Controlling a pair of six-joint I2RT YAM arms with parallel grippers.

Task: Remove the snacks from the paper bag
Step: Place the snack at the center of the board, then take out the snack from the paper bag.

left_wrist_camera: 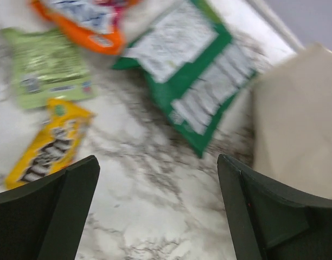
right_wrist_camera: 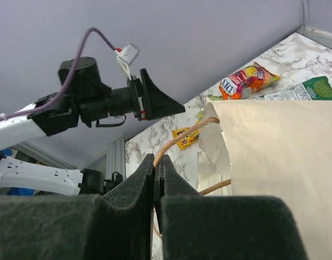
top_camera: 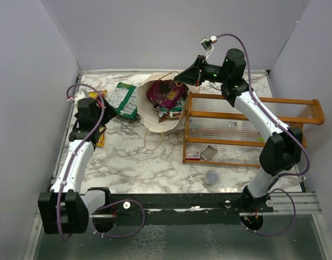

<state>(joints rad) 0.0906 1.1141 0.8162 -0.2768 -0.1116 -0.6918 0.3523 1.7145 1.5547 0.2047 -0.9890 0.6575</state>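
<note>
The beige paper bag (top_camera: 154, 115) lies tipped at the table's middle back, its mouth facing up. Purple-magenta and other snack packets (top_camera: 166, 95) show inside it. My right gripper (top_camera: 183, 76) is shut on the bag's string handle (right_wrist_camera: 179, 135); in the right wrist view (right_wrist_camera: 157, 162) the bag's side (right_wrist_camera: 274, 162) fills the right. My left gripper (top_camera: 105, 111) is open and empty above bare marble (left_wrist_camera: 158, 184), left of the bag (left_wrist_camera: 301, 124). Outside the bag lie a green packet (top_camera: 122, 100) (left_wrist_camera: 198, 81), a light green one (left_wrist_camera: 46, 67), a yellow one (left_wrist_camera: 49, 141) and an orange one (left_wrist_camera: 84, 21).
An orange wooden rack with clear ribbed panels (top_camera: 247, 127) stands right of the bag. A red-and-white card (top_camera: 193, 155) and a grey box (top_camera: 208, 153) lie at its front. A small grey round cap (top_camera: 212, 176) sits nearer. Walls enclose the table.
</note>
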